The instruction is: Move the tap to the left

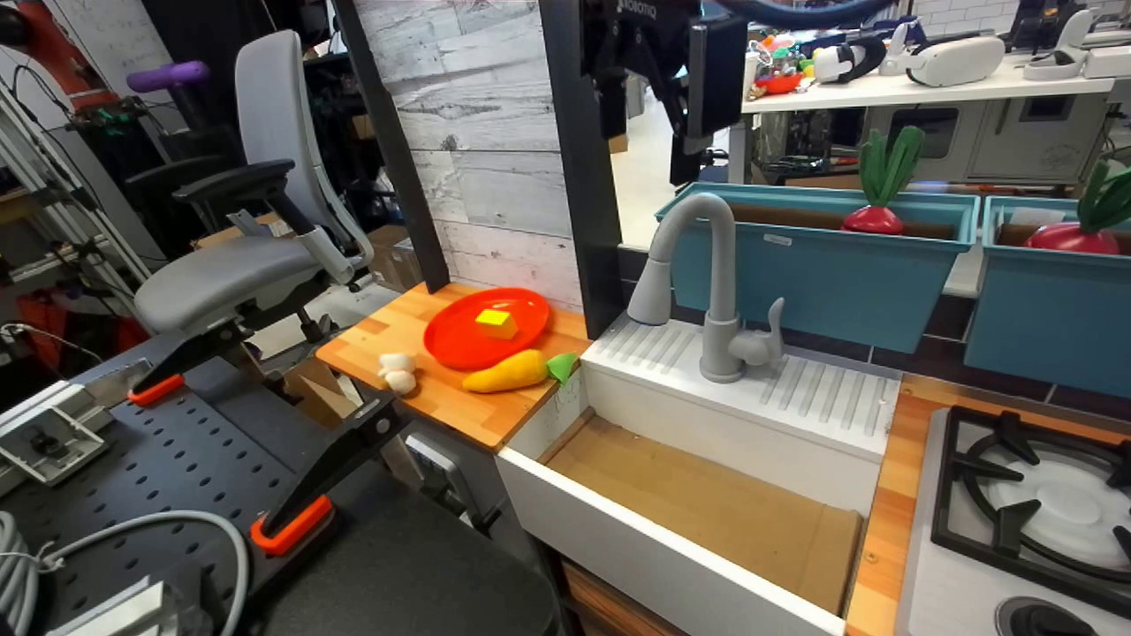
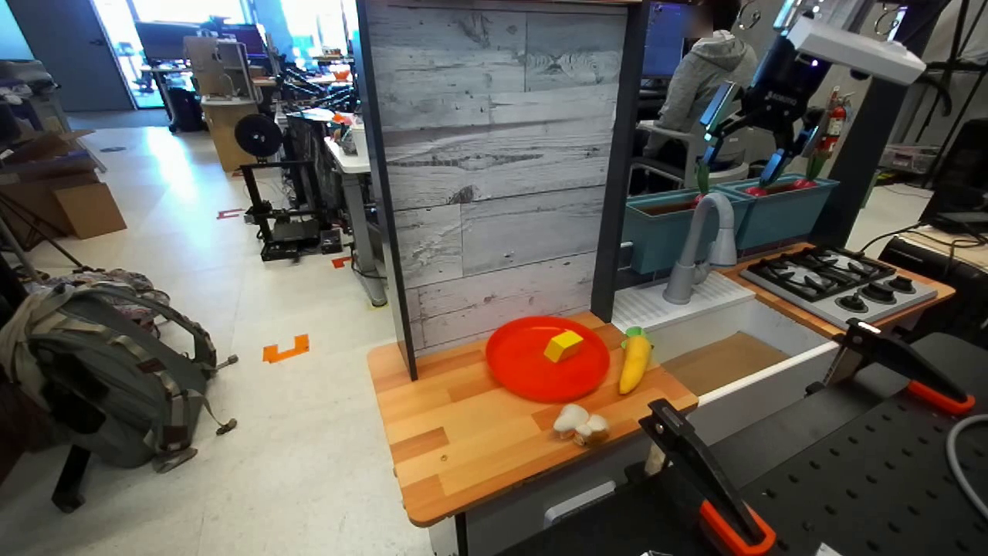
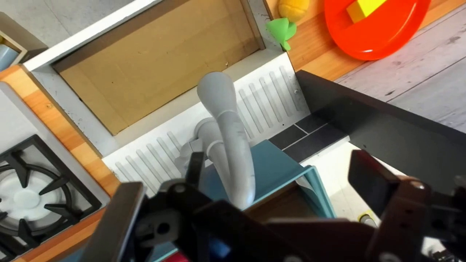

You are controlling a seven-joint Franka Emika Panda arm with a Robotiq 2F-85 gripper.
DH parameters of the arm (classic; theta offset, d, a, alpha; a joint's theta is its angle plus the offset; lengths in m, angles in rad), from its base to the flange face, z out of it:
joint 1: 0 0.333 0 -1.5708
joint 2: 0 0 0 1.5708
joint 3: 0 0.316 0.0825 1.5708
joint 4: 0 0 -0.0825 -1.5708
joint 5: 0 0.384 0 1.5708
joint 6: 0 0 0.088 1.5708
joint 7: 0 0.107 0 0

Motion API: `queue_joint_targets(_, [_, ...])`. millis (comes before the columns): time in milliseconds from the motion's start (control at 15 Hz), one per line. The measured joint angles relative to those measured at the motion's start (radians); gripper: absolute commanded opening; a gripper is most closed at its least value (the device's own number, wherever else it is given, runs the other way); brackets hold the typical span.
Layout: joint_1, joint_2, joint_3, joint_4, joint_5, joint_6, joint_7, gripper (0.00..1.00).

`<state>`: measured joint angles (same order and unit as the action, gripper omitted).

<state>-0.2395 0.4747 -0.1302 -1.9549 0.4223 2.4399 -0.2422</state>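
The tap is a tall matte grey gooseneck on the white ribbed ledge behind the sink. It stands upright in both exterior views point(image 1: 723, 265) point(image 2: 694, 235), and its spout hangs toward the ledge and basin. In the wrist view the tap point(image 3: 235, 138) is seen from above, its spout end toward the basin. My gripper is open and empty. In both exterior views it point(image 1: 649, 146) point(image 2: 737, 166) is above and behind the tap, apart from it. In the wrist view the wide-spread fingers point(image 3: 278, 160) lie past the tap's bend, one finger overlapping its lower side.
A short grey lever handle point(image 1: 767, 340) sits beside the tap's base. Teal planters point(image 1: 813, 283) with red radishes stand behind it. The sink point(image 1: 654, 565) is in front. A stove point(image 1: 923, 530) is on one side; a red plate point(image 1: 455, 344) with a yellow block is on the other.
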Motion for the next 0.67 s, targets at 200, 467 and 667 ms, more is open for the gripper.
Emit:
queue_joint_targets(200, [-0.020,0.047,0.009,0.024,-0.006,0.001,-0.003,1.00])
queue_joint_targets(467, [-0.032,0.101,0.009,0.043,-0.050,0.003,-0.002,1.00])
queue_joint_targets(667, [-0.033,0.138,0.009,0.061,-0.079,0.003,0.000,1.00])
